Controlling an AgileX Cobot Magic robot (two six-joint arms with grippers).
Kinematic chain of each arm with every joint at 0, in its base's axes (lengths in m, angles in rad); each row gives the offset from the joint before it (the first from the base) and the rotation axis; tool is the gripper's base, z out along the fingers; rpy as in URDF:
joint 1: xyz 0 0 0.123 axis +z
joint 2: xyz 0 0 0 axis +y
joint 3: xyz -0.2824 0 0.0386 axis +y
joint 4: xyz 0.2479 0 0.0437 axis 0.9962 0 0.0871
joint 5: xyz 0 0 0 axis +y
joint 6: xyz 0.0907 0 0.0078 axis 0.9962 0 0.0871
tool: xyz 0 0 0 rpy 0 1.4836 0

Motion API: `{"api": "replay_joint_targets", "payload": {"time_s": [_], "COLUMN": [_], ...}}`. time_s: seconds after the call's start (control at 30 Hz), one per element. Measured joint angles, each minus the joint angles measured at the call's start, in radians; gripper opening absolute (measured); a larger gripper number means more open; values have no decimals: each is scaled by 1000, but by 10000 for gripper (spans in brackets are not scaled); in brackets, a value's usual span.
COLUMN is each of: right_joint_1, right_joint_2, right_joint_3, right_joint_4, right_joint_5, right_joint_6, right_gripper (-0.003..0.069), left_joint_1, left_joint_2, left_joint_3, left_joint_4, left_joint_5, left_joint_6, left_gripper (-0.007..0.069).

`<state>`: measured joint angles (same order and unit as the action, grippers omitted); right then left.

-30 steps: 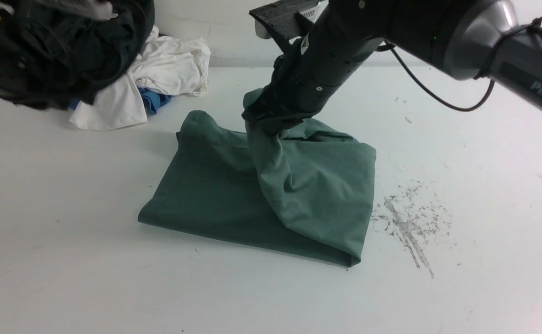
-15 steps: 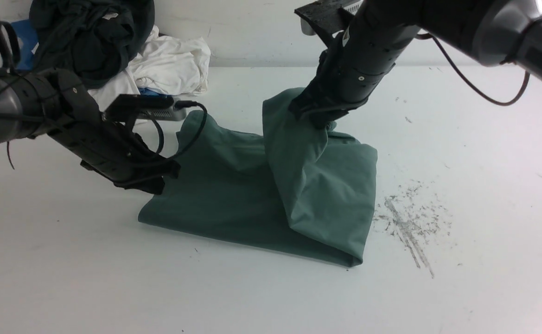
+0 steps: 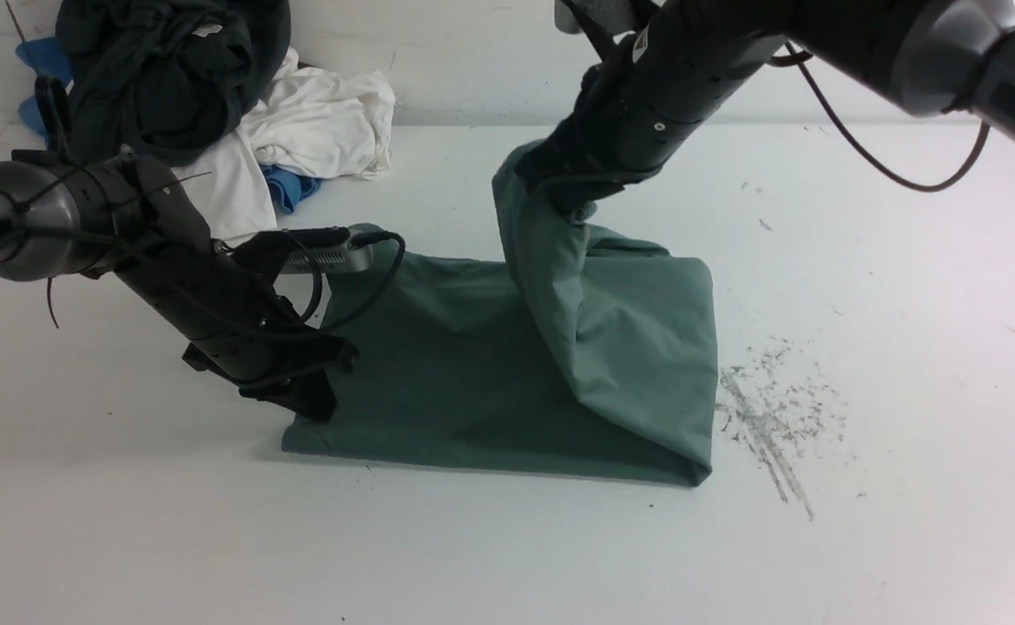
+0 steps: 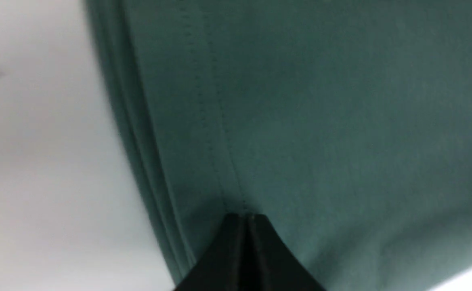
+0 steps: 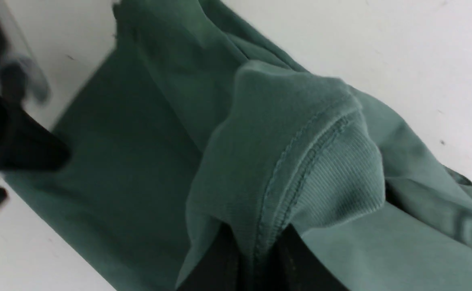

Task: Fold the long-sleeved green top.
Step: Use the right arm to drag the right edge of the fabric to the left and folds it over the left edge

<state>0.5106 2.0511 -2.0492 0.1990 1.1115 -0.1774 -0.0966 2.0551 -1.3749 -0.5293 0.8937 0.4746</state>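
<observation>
The green long-sleeved top point(image 3: 464, 373) lies folded into a rough rectangle in the middle of the white table point(image 3: 125, 521). My right gripper point(image 3: 572, 198) hovers over its far side, shut on a sleeve by the ribbed cuff point(image 5: 332, 169). That sleeve hangs in a taut band down to the near right corner. In the right wrist view the cuff seam runs between the right gripper's point(image 5: 256, 236) jaws. My left gripper point(image 3: 316, 401) is shut, its tip pressed down on the top's near left corner. The left wrist view shows the left gripper point(image 4: 246, 217) on the fabric point(image 4: 320, 121) by a stitched hem.
A pile of other clothes sits at the back left: a black garment point(image 3: 168, 78), a white one point(image 3: 316, 113) and a blue one point(image 3: 286, 187). Dark scuff marks point(image 3: 763, 417) streak the table right of the top. A wall rises behind the table.
My left arm swung in from the back left and came down on the top's near left corner. My right gripper moved the sleeve further right; the top slid slightly right.
</observation>
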Motion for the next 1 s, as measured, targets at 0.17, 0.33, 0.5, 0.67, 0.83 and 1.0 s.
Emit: {"api": "replay_joint_targets", "payload": {"time_s": [0.17,0.33,0.5,0.67,0.83,1.0], "right_joint_1": [0,9,28,29,29,29], "right_joint_2": [1,30,122,190,222,254], "right_joint_3": [0,-3,-4,-4,-5,-6], "right_joint_4": [146,244,274,307,349,376], "right_joint_5": [-44,-56,-69,-99,-104,-104], "right_joint_6": [-63,-121,-133,-137,-145,-149], "right_gripper": [59,59,59,59,59,59], "left_joint_1": [-36,-38,-38,-38,-37,-37], "left_joint_2": [-1,-10,-35,-63,-64,-64], "left_joint_3": [0,5,15,15,17,18], "left_joint_4": [-4,-3,10,12,18,22], "left_joint_5": [33,34,19,17,6,-8], "left_joint_6": [3,5,5,5,3,-5], "left_gripper": [-3,-3,-3,-3,-3,-3]}}
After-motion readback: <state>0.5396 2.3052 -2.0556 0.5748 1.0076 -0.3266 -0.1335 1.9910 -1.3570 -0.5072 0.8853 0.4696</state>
